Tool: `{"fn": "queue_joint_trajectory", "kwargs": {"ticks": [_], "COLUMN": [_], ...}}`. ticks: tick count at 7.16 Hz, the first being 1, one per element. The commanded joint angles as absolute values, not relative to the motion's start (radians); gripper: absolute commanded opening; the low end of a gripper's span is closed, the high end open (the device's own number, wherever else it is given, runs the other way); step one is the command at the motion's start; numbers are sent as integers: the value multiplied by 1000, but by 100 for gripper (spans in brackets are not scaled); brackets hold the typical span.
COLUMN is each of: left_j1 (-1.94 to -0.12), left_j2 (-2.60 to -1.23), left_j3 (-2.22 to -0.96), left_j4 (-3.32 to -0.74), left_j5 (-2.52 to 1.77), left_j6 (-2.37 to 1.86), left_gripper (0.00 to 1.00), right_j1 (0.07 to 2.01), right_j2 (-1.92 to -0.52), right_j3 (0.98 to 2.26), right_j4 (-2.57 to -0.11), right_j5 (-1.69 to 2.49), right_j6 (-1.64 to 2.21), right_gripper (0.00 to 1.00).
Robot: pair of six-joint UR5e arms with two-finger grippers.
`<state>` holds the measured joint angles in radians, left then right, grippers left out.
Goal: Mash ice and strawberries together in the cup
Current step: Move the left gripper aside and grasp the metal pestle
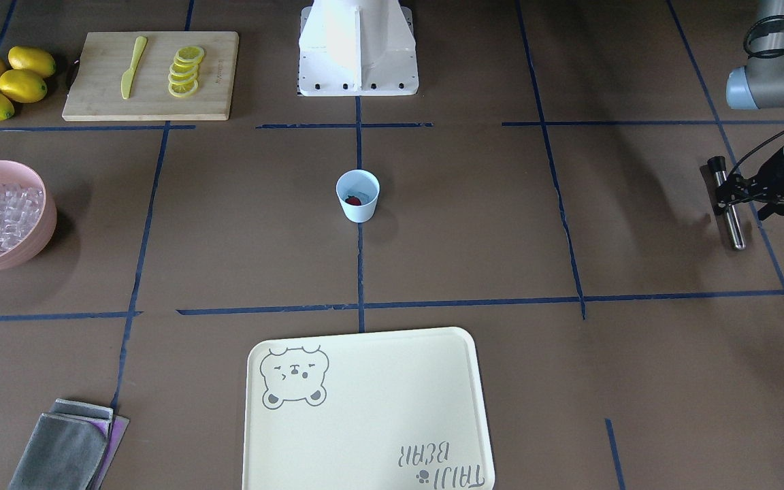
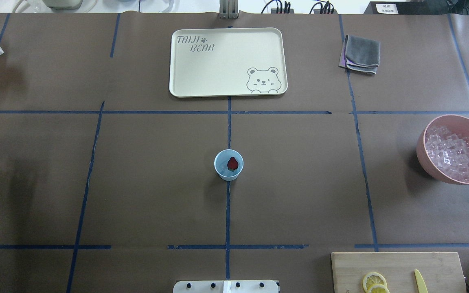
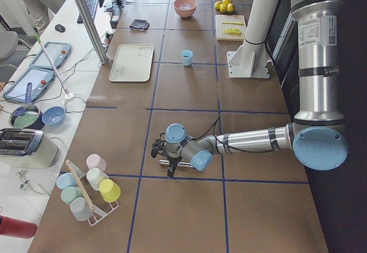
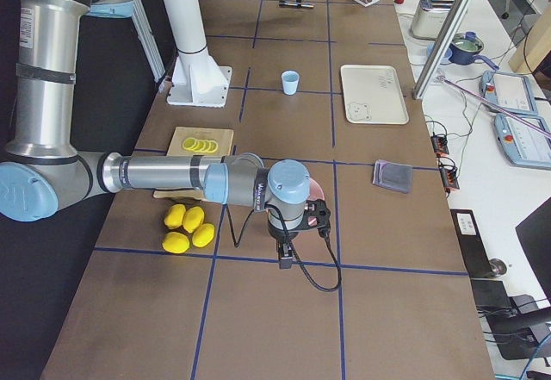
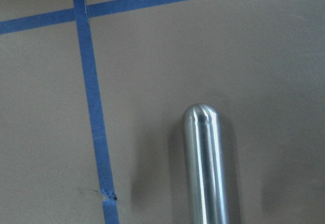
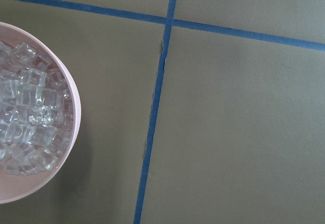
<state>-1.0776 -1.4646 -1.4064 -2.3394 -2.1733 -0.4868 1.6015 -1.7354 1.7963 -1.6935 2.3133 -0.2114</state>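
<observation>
The light blue cup [image 1: 358,204] stands upright at the table's middle, also in the overhead view [image 2: 223,171]. One red strawberry [image 1: 353,201] lies inside it [image 2: 233,163]; I cannot make out any ice in the cup. Ice [image 2: 452,152] fills the pink bowl [image 2: 421,156], which also shows in the right wrist view [image 6: 30,127]. My left gripper [image 1: 724,199] is still open around a steel rod [image 1: 732,221] low over the table, far from the cup. My right gripper [image 4: 287,258] hangs beside the bowl; it is open.
A wooden board [image 1: 92,102] holds lemon slices [image 1: 184,71] and a yellow knife [image 1: 133,67]. Whole lemons [image 1: 7,82] lie beside it. A cream tray [image 1: 365,422] and a grey cloth [image 1: 65,449] lie on the operators' side. The robot base [image 1: 358,47] stands behind the cup.
</observation>
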Motion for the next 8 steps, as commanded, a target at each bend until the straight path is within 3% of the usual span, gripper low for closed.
{"fn": "queue_joint_trajectory", "kwargs": {"ticks": [1, 2, 3, 5, 8], "left_j1": [-1068, -1068, -1068, -1069, -1071], "left_j2": [-1477, -1480, -1482, -1508, -1624], "left_j3": [-1405, -1407, -1408, -1457, -1671], "left_j4": [-2338, -2339, -2339, -2333, -2379], "left_j5": [-2164, -2164, -2166, -2166, -2132], "left_j6": [-489, -489, -489, -489, -479], "left_gripper": [25, 5, 0, 0, 0], "right_j1": [1601, 1601, 1601, 1601, 1601], "right_j2": [-1735, -1735, -1735, -1733, -1735], "right_j3": [1796, 1796, 1796, 1798, 1798], "right_j4": [-1694, -1694, -1694, -1694, -1694], "right_j5": [2313, 2313, 2313, 2313, 2313], "right_j6": [-212, -210, -210, -210, -210], "right_gripper": [99, 99, 99, 99, 99]}}
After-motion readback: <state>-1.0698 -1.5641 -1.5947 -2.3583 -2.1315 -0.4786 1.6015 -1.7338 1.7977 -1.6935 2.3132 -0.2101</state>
